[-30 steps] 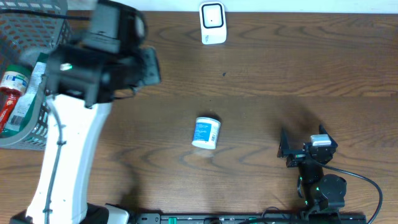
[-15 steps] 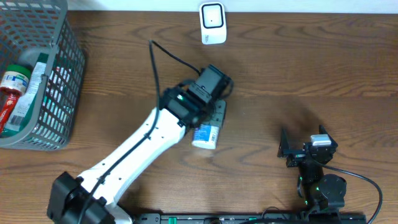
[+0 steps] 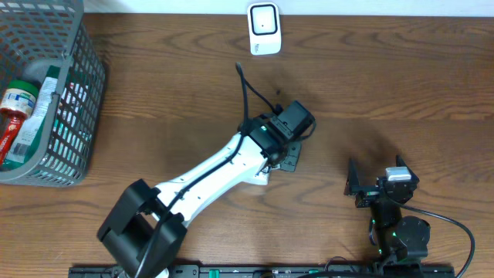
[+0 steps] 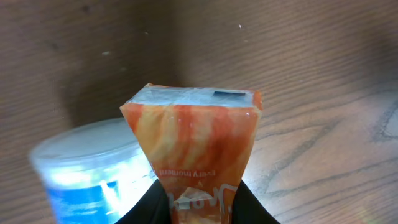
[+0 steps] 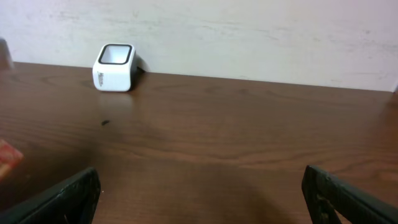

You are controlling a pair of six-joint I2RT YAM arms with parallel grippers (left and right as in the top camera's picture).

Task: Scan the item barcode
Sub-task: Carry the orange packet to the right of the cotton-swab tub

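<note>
Left gripper (image 4: 199,208) is closed narrow on an orange packet (image 4: 196,140), its dark fingers (image 4: 149,208) pinching the lower end so that the packet stands up in front of the wrist camera, its sealed silvery edge at the top. Seen from overhead, this arm reaches from the near edge to the middle of the counter (image 3: 401,93), and the packet hangs above the wood there, well apart from the white scanner (image 3: 264,29) that stands at the far edge by the wall. Just beside the packet, a white jar with a blue label (image 4: 87,177) lies on the counter, blurred in the wrist view and mostly hidden under the arm from above. Right gripper (image 3: 378,185) sits at the near right, jaws spread wide with nothing between them; a small orange patch at the left edge of its wrist view is possibly the packet. A grey wire basket (image 3: 77,93) holding packaged goods stands at the far left.
</note>
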